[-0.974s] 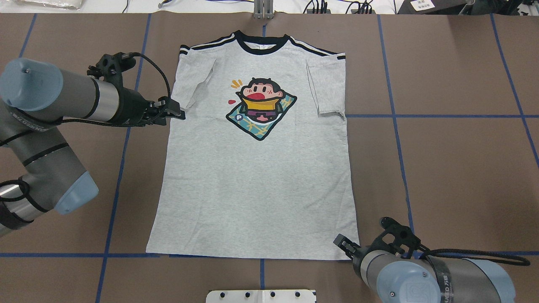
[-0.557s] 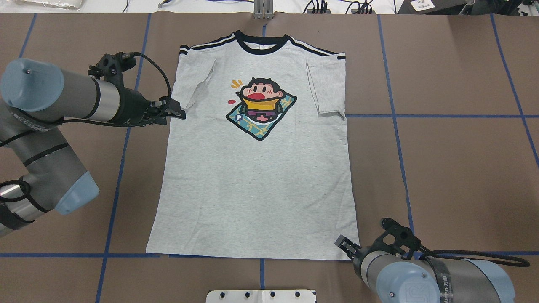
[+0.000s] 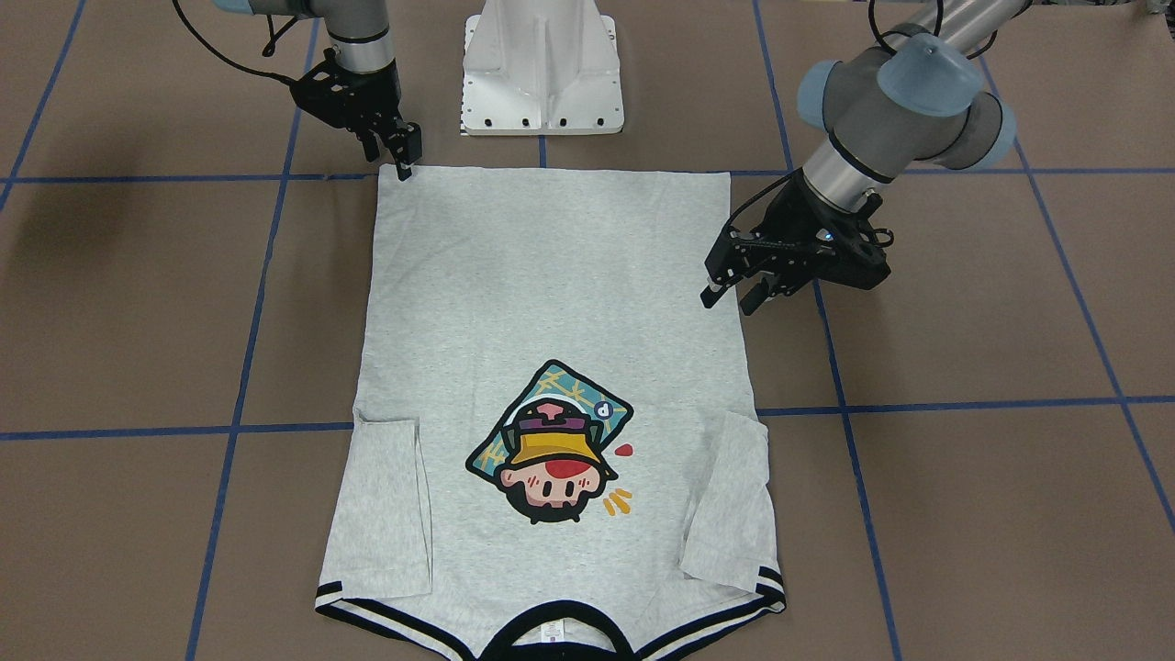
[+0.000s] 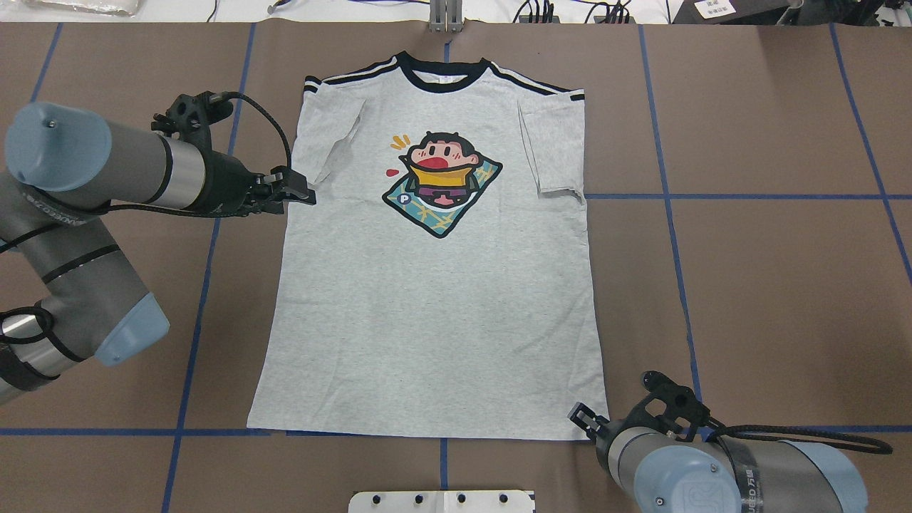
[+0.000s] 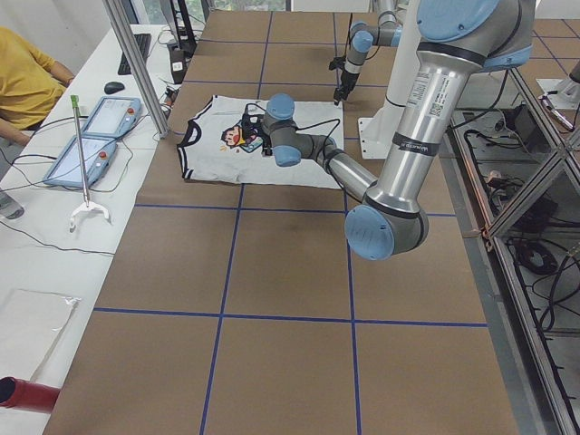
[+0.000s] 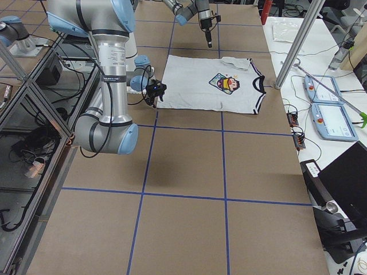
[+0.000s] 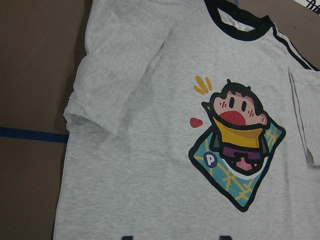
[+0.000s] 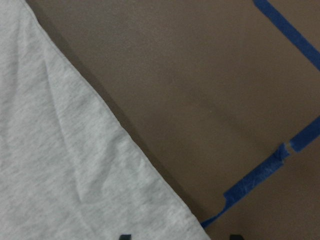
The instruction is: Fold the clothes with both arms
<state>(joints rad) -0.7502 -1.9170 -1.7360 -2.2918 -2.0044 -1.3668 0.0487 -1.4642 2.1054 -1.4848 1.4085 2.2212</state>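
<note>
The left fingers (image 4: 298,192) are spread apart and grip nothing. The left wrist view shows both tips wide, with grey cloth between them. They hang over the T-shirt (image 4: 434,313) at its side edge, just below the folded-in sleeve (image 4: 324,146). Since a second ago they have hardly moved.

The right fingers (image 3: 405,156) are also parted and empty. In the right wrist view their tips sit apart above the hem corner (image 4: 595,427) nearest the robot. In the front-facing view the lower tip looks to be at that corner, but whether it touches the cloth cannot be told. They have slipped very slightly toward the robot's side of the counter (image 4: 769,285).

Behind the fingers, the left arm (image 4: 107,167) reaches in level from the side. The right arm (image 4: 712,470) comes in low from the near edge, with its black cable (image 4: 812,431) looping behind it.

The T-shirt has not shifted. It lies flat and face up in the middle of the counter, its black collar (image 4: 443,71) on the far side from the robot. Both sleeves are turned in over the chest and the cartoon print (image 4: 442,184) is uncovered. Its hem runs along a blue tape line (image 4: 107,432). The white pedestal base (image 3: 542,64) stands just beyond the hem.
</note>
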